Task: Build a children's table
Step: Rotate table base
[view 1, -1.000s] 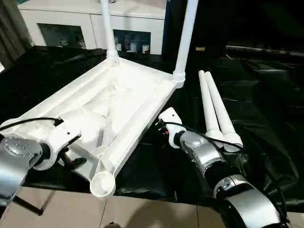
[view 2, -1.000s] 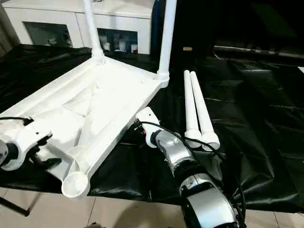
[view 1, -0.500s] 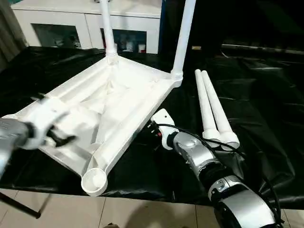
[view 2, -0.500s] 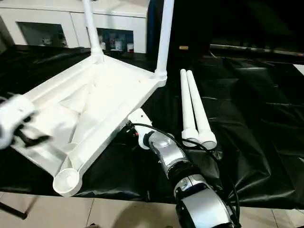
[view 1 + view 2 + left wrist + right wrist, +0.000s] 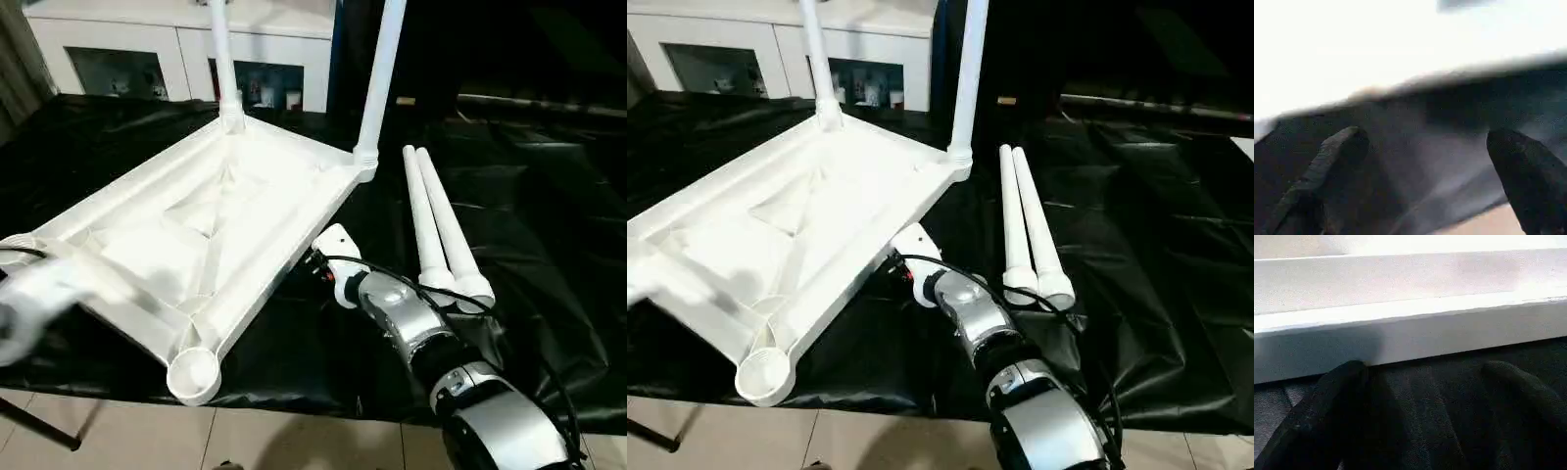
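The left gripper, released, holds nothing, the tabletop lying just ahead, underside up so its corner sockets take legs (two already stand in the far corners). The right gripper, released too, faces the tabletop's side edge; two spare legs lie beside its arm, within reach.

Change since the earlier frames: the left arm, previously lying over the near end of the upturned tabletop, now sits as a blurred shape at that end's outer corner, uncovering the ribbed underside. The near corner socket appears slightly further left with the camera's shift.
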`<state>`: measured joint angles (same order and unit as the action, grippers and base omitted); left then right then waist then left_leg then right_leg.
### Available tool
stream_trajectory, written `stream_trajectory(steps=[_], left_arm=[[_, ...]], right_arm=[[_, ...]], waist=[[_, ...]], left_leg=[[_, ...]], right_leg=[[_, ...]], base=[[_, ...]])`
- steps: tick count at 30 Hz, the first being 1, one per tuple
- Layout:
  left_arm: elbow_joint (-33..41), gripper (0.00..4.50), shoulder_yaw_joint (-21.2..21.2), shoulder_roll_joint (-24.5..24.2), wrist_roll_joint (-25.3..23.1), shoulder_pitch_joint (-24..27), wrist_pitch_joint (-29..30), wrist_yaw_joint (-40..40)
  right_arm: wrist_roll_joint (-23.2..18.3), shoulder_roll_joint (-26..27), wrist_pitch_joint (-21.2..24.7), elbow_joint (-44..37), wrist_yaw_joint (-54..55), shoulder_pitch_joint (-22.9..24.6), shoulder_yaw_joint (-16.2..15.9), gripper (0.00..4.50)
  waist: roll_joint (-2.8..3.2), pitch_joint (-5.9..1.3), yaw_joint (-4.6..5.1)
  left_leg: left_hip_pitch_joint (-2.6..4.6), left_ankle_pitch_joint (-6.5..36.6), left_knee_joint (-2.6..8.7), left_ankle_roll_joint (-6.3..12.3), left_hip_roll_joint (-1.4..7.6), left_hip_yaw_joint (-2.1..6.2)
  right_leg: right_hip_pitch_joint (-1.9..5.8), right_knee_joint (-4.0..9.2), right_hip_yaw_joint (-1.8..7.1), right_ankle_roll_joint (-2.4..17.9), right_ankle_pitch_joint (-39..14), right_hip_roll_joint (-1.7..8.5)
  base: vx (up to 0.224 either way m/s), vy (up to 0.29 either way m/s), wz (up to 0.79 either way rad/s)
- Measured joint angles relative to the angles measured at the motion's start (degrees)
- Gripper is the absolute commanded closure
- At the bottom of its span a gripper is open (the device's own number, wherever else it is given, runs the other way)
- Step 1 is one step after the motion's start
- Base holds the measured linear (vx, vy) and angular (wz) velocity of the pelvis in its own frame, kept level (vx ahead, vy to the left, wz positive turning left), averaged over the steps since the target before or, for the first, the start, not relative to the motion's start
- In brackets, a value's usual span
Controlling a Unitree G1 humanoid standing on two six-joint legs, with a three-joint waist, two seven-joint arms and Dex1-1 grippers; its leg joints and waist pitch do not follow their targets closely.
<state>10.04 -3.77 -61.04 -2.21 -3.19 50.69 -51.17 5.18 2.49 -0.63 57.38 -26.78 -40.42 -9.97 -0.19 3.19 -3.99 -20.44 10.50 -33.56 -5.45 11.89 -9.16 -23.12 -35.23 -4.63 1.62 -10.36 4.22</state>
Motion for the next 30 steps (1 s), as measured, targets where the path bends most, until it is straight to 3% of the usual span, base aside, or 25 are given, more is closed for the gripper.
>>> stream_trajectory(steps=[4,10,15,19,23,27,30], left_arm=[[2.59,0.07,-1.22,2.29,2.18,0.27,1.18,-0.98],[3.88,0.07,-1.57,8.89,4.79,0.4,1.65,-0.61],[4.08,0.07,-2.15,13.7,5.06,-0.19,0.94,1.39],[-3.04,0.07,-3.79,22.84,3.82,-5.82,-4.38,7.05],[-9.44,0.07,-6.22,30.91,3.49,-11.07,-10.06,11.81],[-13.76,0.07,-7.51,35.51,3.59,-14.84,-15.55,13.72],[-20.04,0.07,-8.21,39.35,3.01,-19.14,-19.17,15.08]], right_arm=[[0.0,0.01,-0.03,0.01,0.01,0.0,0.01,0.31],[0.11,-1.16,-0.03,0.22,0.15,-0.01,0.63,0.31],[-0.2,-1.73,-0.05,0.15,-0.61,0.03,1.24,0.31],[-1.26,-3.06,-0.04,-3.83,-3.43,2.15,1.65,0.31],[-3.09,-3.93,0.97,-10.45,-3.8,3.86,2.75,0.31],[-4.41,-5.31,2.84,-16.95,-3.3,5.12,3.72,0.31],[-5.04,-8.33,6.1,-22.96,-1.16,7.64,6.77,0.31]], waist=[[-0.08,-0.04,0.11],[0.06,0.03,-1.0],[0.12,0.03,-1.12],[0.18,0.07,-1.72],[0.1,0.11,-1.73],[0.08,0.1,-1.28],[0.18,0.11,-1.2]], left_leg=[[0.11,0.0,0.03,0.0,0.01,0.04],[0.21,0.0,0.02,0.0,-0.02,0.01],[0.27,0.0,0.02,0.0,-0.04,0.01],[0.29,0.0,0.13,0.01,-0.03,-0.37],[0.12,-0.01,0.03,0.02,-0.04,-0.42],[-0.07,-0.02,0.03,0.03,-0.05,-0.42],[-0.16,-0.03,-0.08,0.04,-0.07,-0.61]], right_leg=[[0.01,-0.15,-0.01,0.01,0.01,-0.02],[0.07,-0.2,0.05,0.06,0.05,-0.01],[0.09,-0.28,0.1,-0.11,-0.03,-0.01],[0.27,-0.38,0.52,-0.18,-0.04,-0.02],[0.17,-0.32,0.61,-0.26,-0.07,-0.02],[0.14,0.05,0.61,-0.53,0.11,-0.03],[0.17,0.16,0.84,-0.82,0.43,-0.01]], base=[[0.0,0.0,0.0],[0.0,0.0,0.0],[0.0,0.0,0.0],[0.0,0.0,0.0],[0.0,0.0,0.0],[0.0,0.0,0.0],[0.0,0.0,0.0]])
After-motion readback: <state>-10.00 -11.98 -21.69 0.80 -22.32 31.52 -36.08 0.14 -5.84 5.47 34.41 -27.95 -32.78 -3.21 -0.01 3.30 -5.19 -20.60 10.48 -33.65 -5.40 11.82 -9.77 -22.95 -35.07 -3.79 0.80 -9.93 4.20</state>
